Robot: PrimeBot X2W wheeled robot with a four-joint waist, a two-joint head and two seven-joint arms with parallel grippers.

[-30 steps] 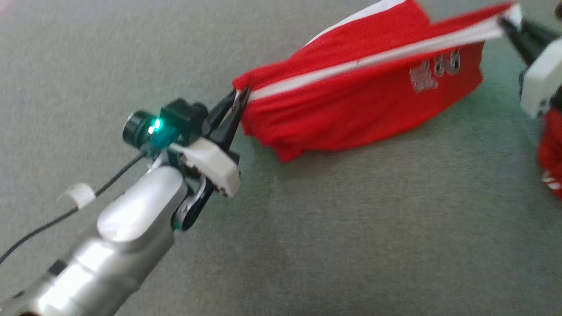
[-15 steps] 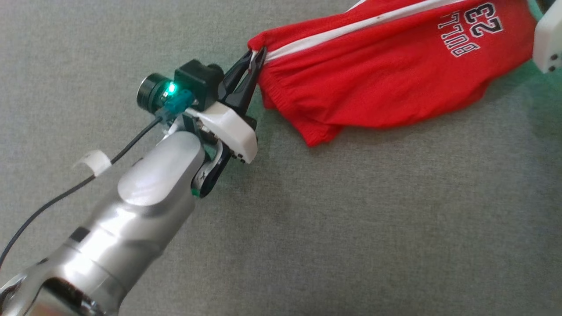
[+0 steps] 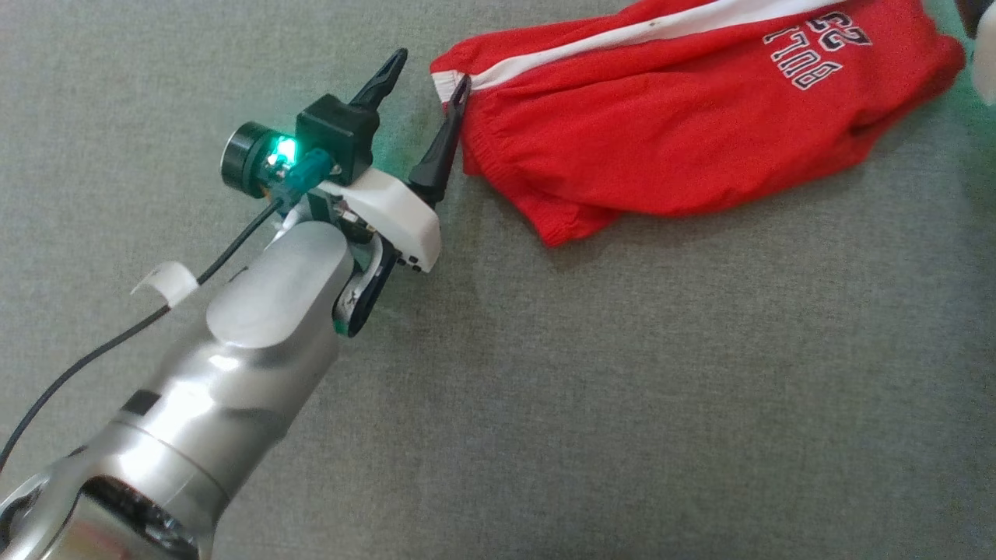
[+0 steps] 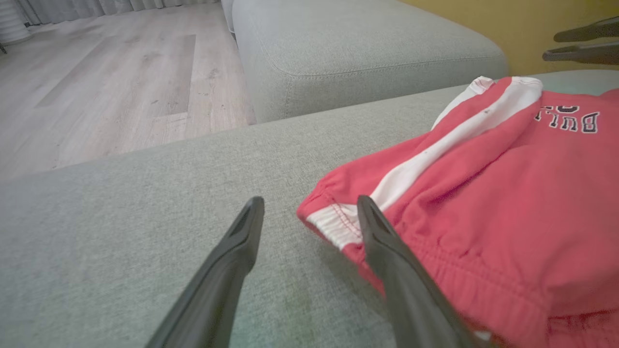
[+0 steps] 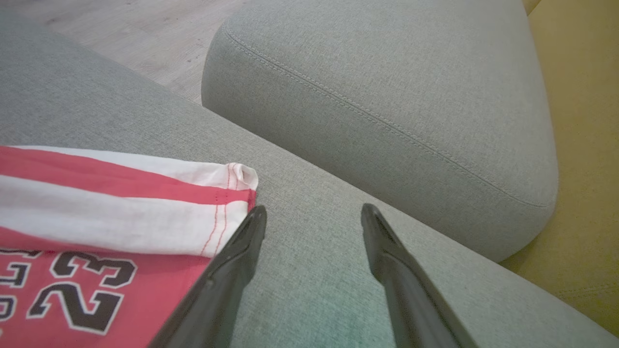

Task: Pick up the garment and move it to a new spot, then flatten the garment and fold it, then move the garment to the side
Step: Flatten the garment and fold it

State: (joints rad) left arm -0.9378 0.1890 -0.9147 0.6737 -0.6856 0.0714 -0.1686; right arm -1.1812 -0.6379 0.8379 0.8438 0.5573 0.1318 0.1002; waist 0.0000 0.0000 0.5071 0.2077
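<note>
The garment (image 3: 685, 132) is a pair of red shorts with a white side stripe and a black number print. It lies slack on the grey cushion (image 3: 622, 404) at the upper right of the head view. My left gripper (image 3: 430, 68) stands open at its waistband corner, one finger touching the cloth edge. In the left wrist view the left gripper (image 4: 310, 203) has the white corner of the garment (image 4: 483, 193) beside its right finger. My right gripper (image 5: 313, 209) is open with bare cushion between its fingers, next to the hem of the garment (image 5: 96, 208).
A second grey cushion (image 4: 362, 43) lies past a gap beyond the one I work on. A wooden floor (image 4: 121, 72) is further out. A yellow surface (image 5: 580, 145) borders the cushions on the right. The right gripper's fingers (image 4: 580, 43) show beyond the garment.
Both grippers have opened and let go of the garment. It was stretched taut between them and has dropped slack onto the cushion. The head camera has also shifted.
</note>
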